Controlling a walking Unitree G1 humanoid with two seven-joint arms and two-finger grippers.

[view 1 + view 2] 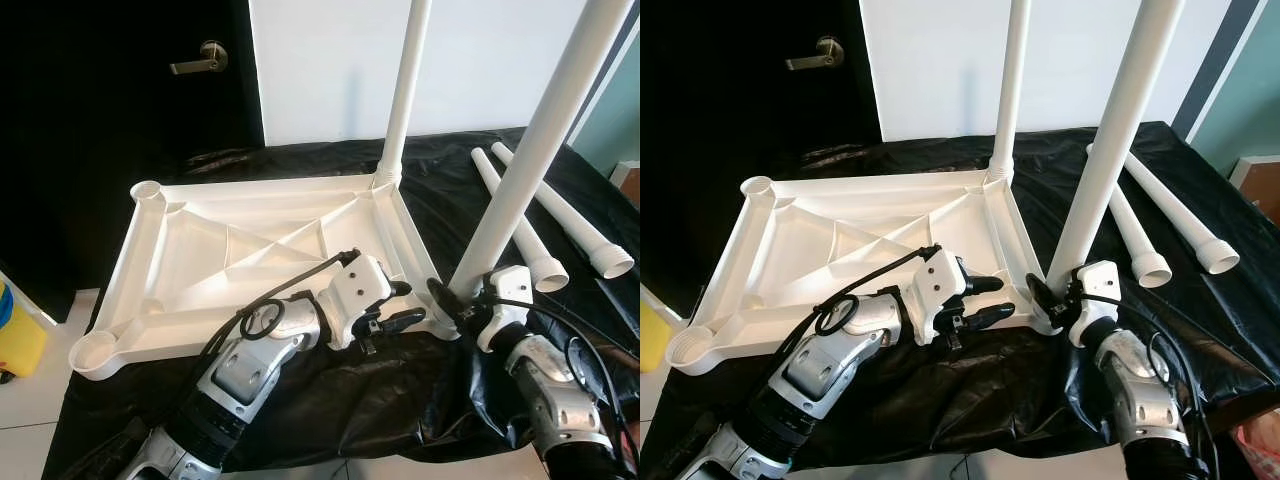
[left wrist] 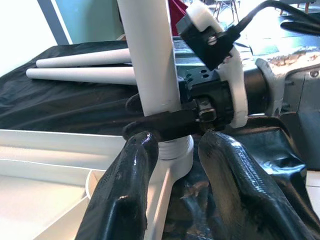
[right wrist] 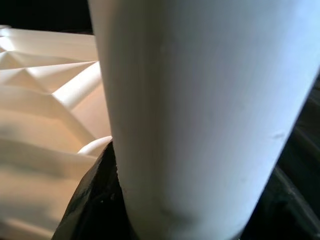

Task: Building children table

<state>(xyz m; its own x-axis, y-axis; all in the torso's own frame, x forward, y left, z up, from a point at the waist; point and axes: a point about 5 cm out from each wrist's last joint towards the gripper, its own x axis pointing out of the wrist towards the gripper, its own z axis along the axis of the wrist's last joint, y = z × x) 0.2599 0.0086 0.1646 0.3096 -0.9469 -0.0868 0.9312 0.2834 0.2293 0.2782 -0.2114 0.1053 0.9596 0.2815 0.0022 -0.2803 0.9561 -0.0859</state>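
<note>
A white moulded-plastic tabletop (image 1: 250, 255) is laid upside down on a counter draped in crinkled black plastic sheeting (image 1: 380, 385), its ribbed underside facing up. Two long white plastic tube legs are stood upright in its corner sockets: a far leg (image 1: 403, 95) at the rear corner and a near leg (image 1: 525, 165) at the front corner on the robot's right. Two loose white tube legs (image 1: 545, 225) are laid side by side on the sheeting further right, well apart from the tabletop. The right end effector (image 1: 447, 302) is clenched around the base of the near leg, just above its socket. The left end effector (image 1: 400, 305) is held released over the tabletop's front edge, just beside that socket, its black fingers (image 2: 227, 195) spread and pointed at the leg's base. A dark door with a metal lever handle (image 1: 198, 60) is seen behind
</note>
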